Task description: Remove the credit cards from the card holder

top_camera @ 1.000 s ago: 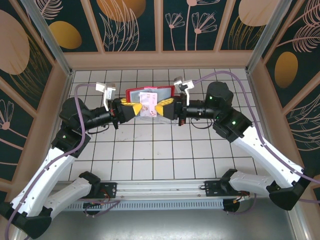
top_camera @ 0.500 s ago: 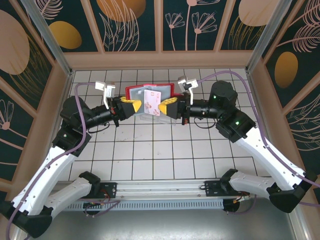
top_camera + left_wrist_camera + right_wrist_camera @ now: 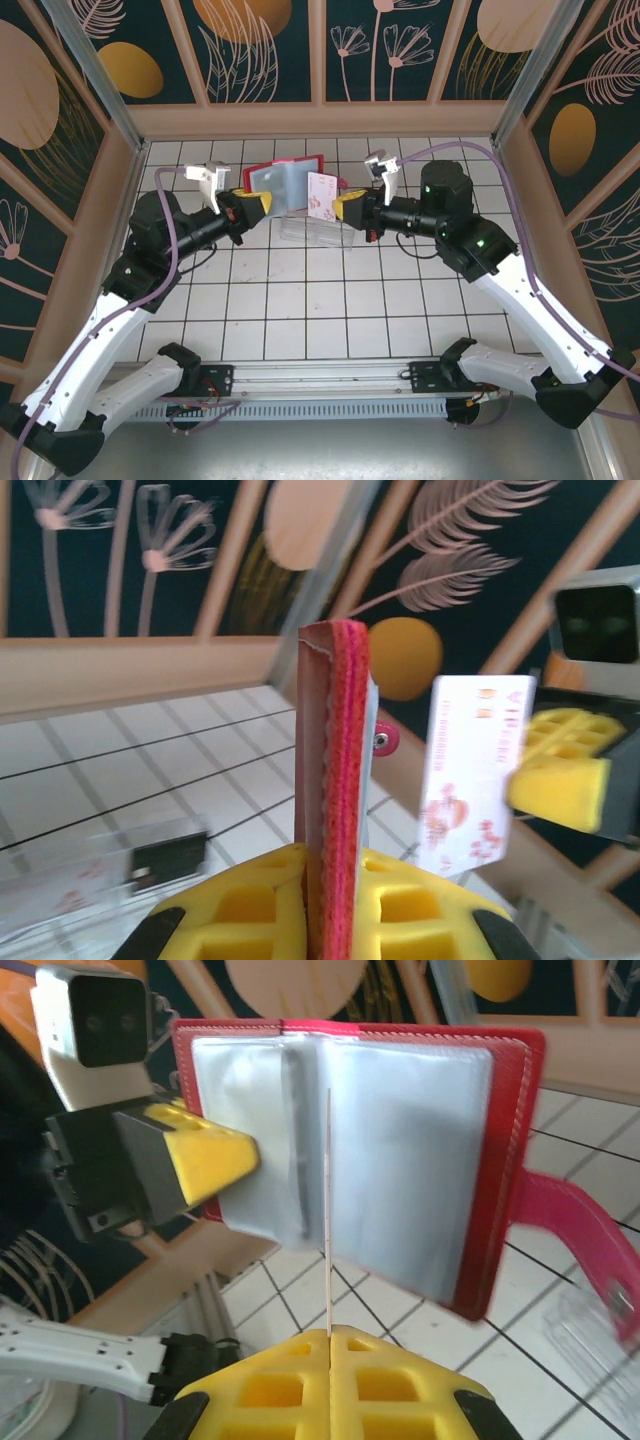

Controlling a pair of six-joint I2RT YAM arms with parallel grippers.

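**A:** Left wrist view. The card holder stands edge-on, so its pockets are hidden. The left gripper is cut off by the lower edge, and the holder's bottom end is buried between its pads.

**B:** In the lower left the clear tray is blurred. The dark shape in it is too soft to identify.

**A:** Right wrist view. The pale card shows as a thin line with both faces hidden. The right gripper is cropped at the bottom edge.

**B:** The snap tab is blurred and runs off the right edge. The dark strip in the holder's left pocket could be a card or a shadow; cannot tell.

**A:** Top view. The card's print is too small to read.
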